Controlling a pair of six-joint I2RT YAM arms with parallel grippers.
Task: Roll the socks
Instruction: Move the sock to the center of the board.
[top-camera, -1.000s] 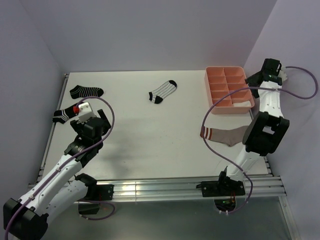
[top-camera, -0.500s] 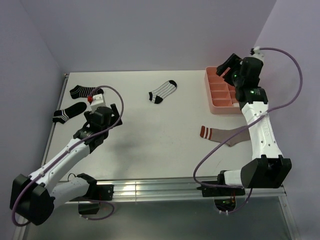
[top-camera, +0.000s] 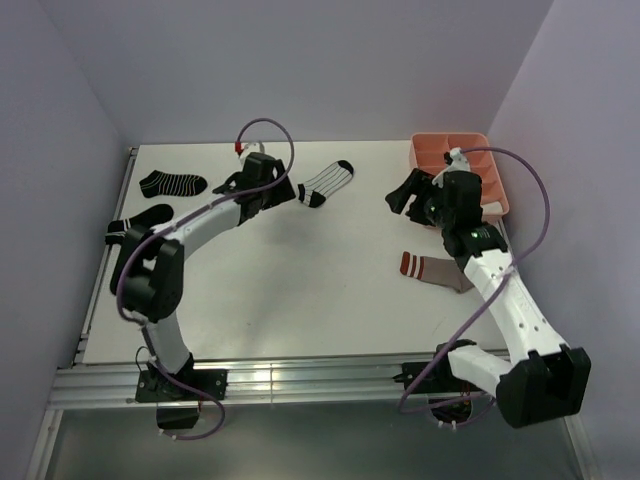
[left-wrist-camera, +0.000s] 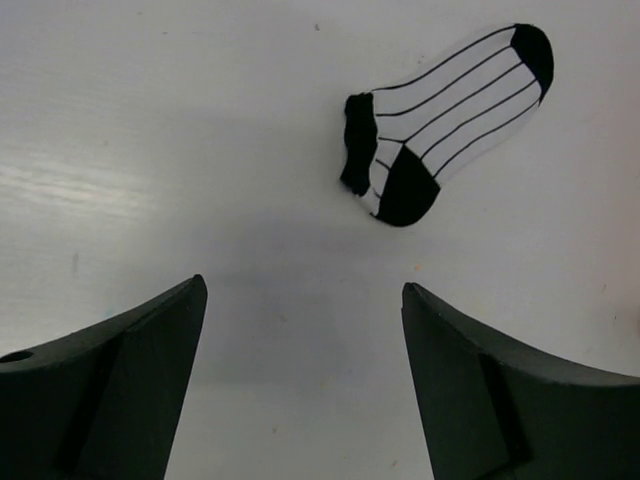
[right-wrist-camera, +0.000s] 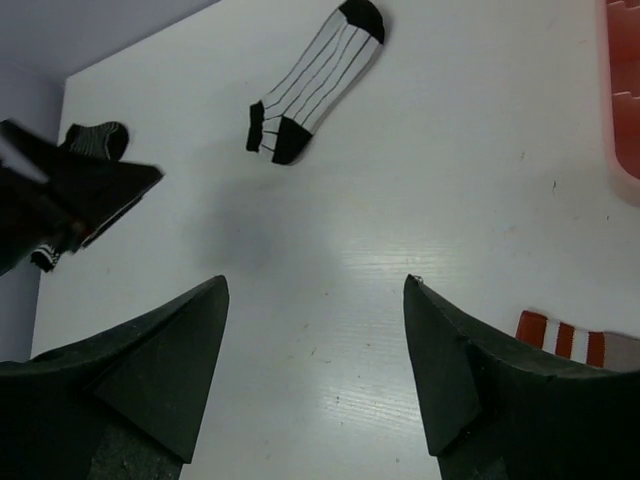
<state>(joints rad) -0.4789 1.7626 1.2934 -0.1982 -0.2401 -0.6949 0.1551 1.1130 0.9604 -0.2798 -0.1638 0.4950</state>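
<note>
Hovering with the left hand (left-wrist-camera: 302, 288) spread open and empty, just short of the white thin-striped sock (left-wrist-camera: 450, 110), flat at the far middle of the worktop (top-camera: 300, 290); probably aimed so as to take this one first. Holding the right hand (right-wrist-camera: 315, 282) also released, empty, above bare worktop between that sock and the taupe sock (top-camera: 435, 268), likely ready to help. No rolling done yet, to judge.

On my right wrist cam the taupe sock (right-wrist-camera: 572, 340) is cut by the edge down to its striped cuff, the pink tray (right-wrist-camera: 622, 100) is just a sliver, and my blurry left arm (right-wrist-camera: 70, 190) hides part of a black striped sock (right-wrist-camera: 98, 138).
</note>
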